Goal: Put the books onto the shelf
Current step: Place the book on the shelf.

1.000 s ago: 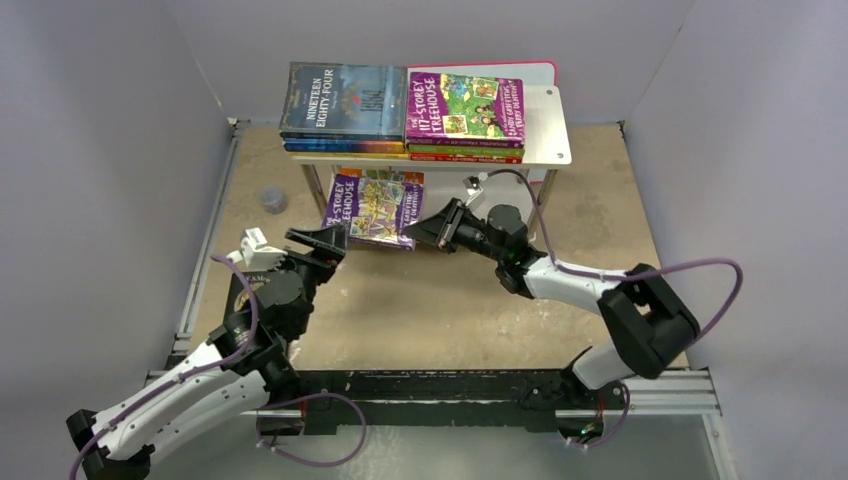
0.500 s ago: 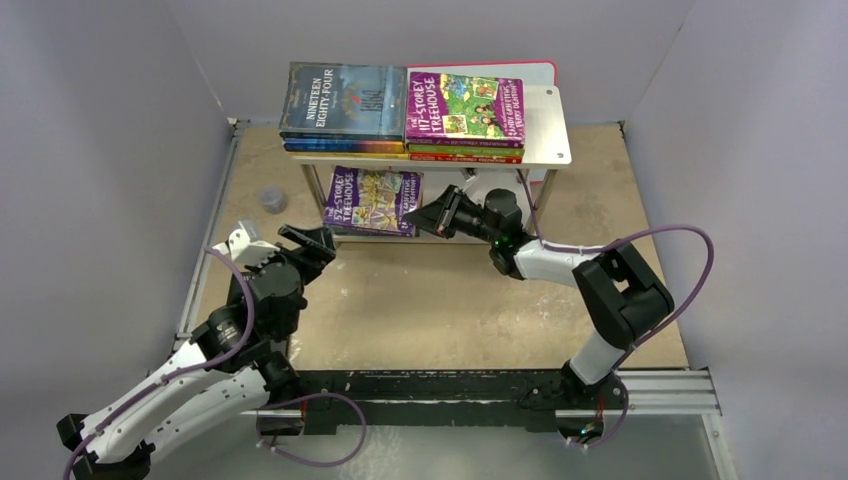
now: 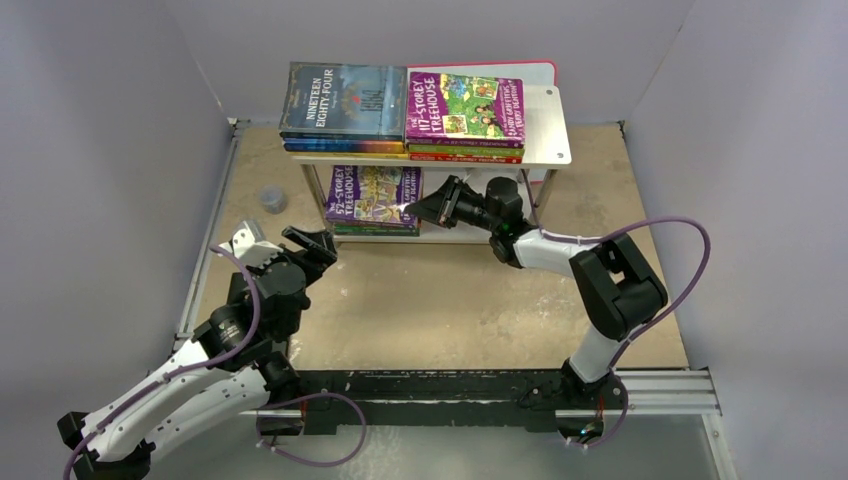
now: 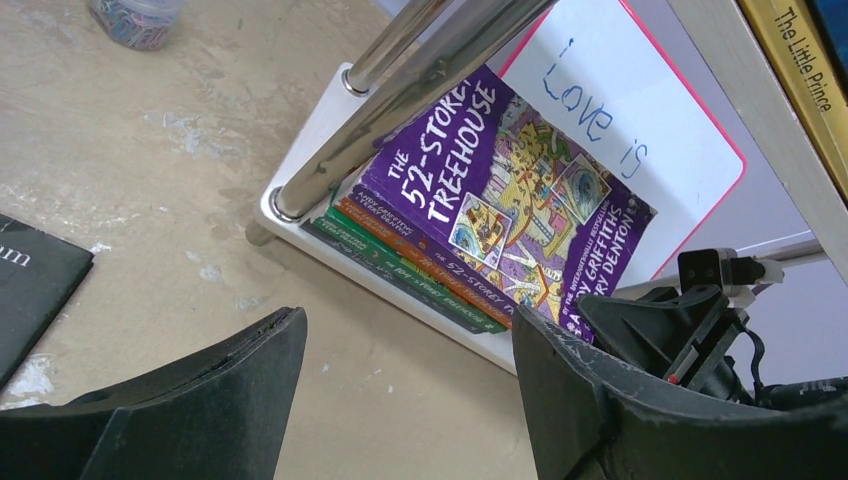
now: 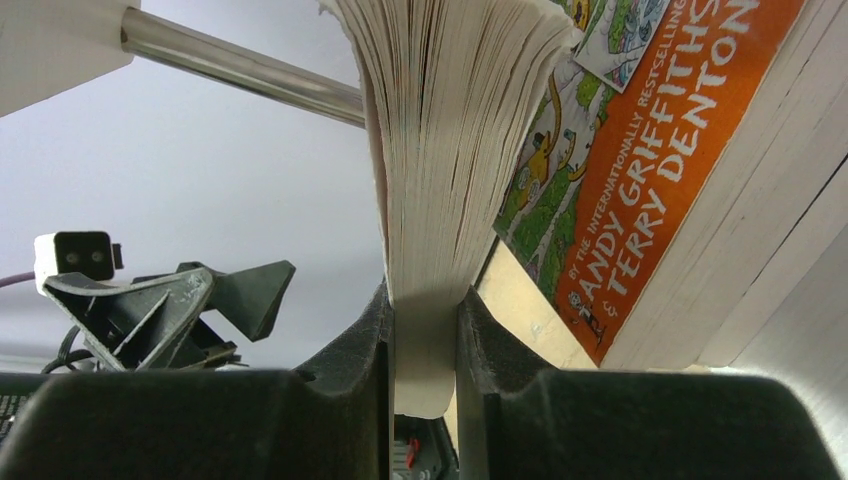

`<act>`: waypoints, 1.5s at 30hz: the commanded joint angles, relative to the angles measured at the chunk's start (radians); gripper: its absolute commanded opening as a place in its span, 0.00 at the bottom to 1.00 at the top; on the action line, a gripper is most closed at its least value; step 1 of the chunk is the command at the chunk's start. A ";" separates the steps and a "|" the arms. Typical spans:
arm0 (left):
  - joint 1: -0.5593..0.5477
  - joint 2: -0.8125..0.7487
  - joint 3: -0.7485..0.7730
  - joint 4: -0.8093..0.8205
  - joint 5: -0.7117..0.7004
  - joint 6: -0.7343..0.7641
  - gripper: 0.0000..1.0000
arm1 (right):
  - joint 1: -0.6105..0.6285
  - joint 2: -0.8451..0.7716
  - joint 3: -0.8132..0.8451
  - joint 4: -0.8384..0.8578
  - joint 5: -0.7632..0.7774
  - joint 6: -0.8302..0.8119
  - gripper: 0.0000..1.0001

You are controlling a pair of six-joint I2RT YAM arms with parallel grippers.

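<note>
1. The right gripper (image 5: 425,335) is clamped narrowly on the page edge of the purple "52-Storey Treehouse" book (image 3: 372,193).
2. That book lies atop a stack on the lower tier of the shelf (image 3: 547,128).
3. The left gripper (image 3: 313,241) gapes wide above the table (image 3: 440,300), holding nothing.
4. "Nineteen Eighty-Four" (image 3: 343,98) and "117-Storey Treehouse" (image 3: 465,105) top two stacks on the upper tier.

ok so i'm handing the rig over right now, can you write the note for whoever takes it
Left gripper: open, empty, over the table in front of the shelf.
Right gripper: shut on the page edge of the 52-Storey Treehouse, which lies atop the lower-tier stack.
Done: two stacks on the top tier, Nineteen Eighty-Four and 117-Storey Treehouse uppermost.
Left: release, back the right arm out. A dark flat thing on the table may be another book; cannot tell.
</note>
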 commanded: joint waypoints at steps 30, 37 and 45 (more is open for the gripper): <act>0.004 0.014 -0.002 -0.012 -0.004 -0.044 0.73 | 0.004 -0.058 0.141 -0.441 0.409 -0.304 0.63; 0.004 0.018 -0.003 -0.009 0.003 -0.045 0.73 | 0.022 -0.048 0.136 -0.451 0.436 -0.308 0.50; 0.004 0.018 -0.008 -0.009 0.008 -0.050 0.73 | 0.039 -0.016 0.140 -0.430 0.423 -0.286 0.32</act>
